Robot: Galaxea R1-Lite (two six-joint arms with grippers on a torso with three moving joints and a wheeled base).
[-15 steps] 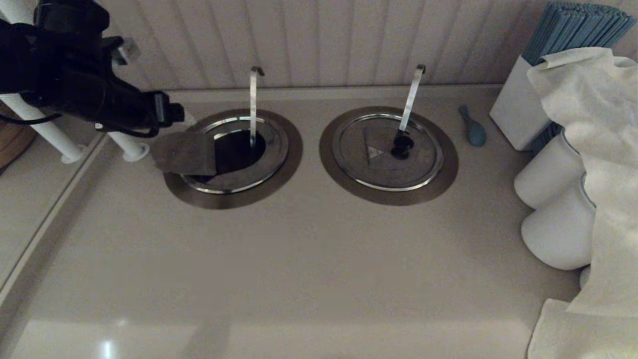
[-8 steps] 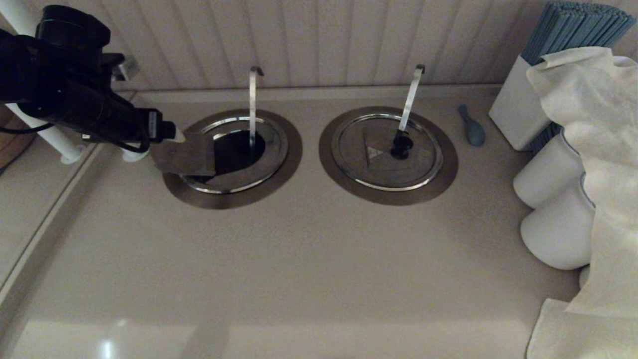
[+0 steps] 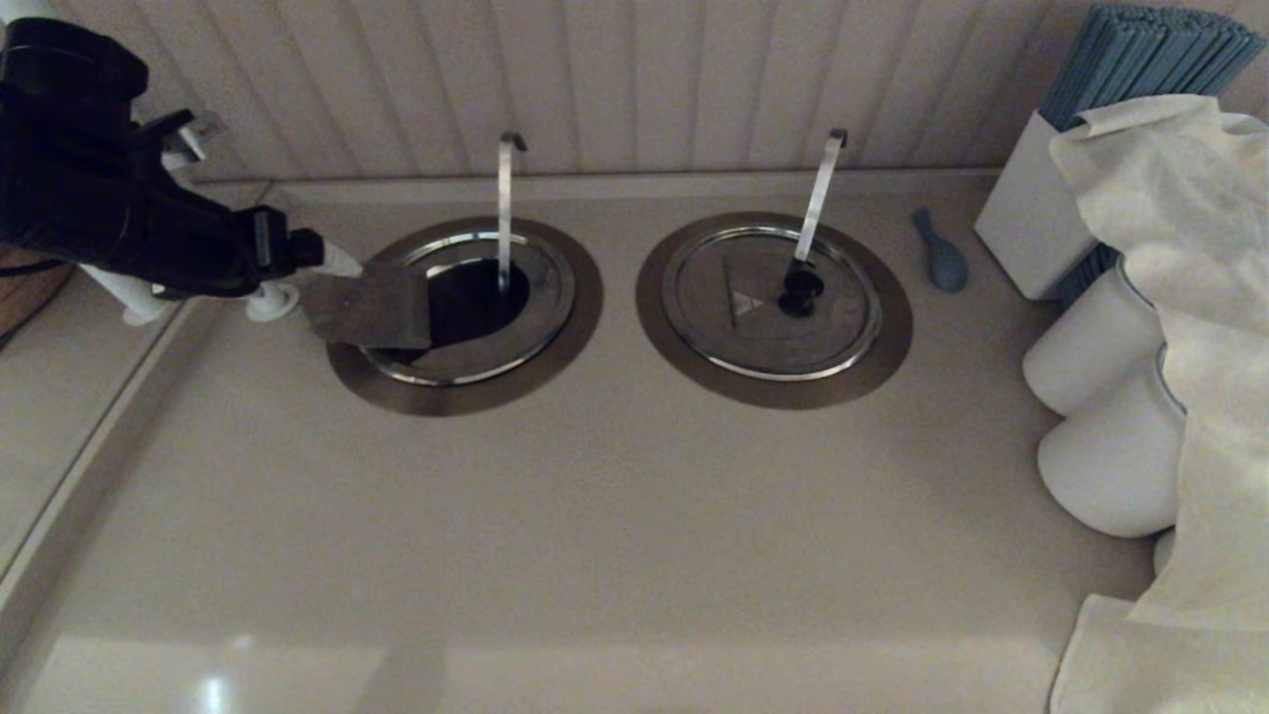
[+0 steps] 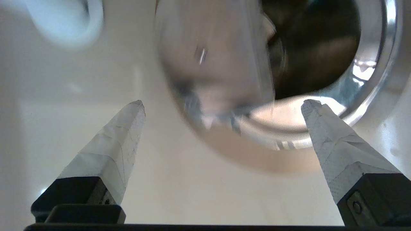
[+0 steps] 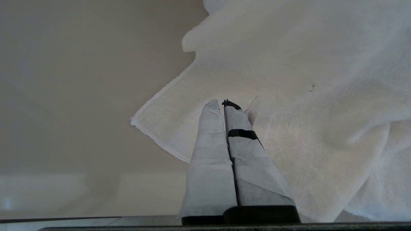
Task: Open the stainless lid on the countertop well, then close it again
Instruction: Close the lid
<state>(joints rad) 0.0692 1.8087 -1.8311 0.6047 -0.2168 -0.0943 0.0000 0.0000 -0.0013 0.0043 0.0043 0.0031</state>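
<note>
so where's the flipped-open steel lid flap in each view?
Head view: the grey stainless lid flap stands raised at the left edge of the round dark countertop well, just off the left pincer.
Left wrist view: blurred flap beyond the open pincer.
Right wrist view: not in it; only white cloth.
Shared landmark: the well's shiny steel rim.

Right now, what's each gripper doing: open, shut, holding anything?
Left gripper: open, empty, beside the stainless lid, whose flap is up.
Right gripper: shut, empty, parked over the white cloth.
</note>
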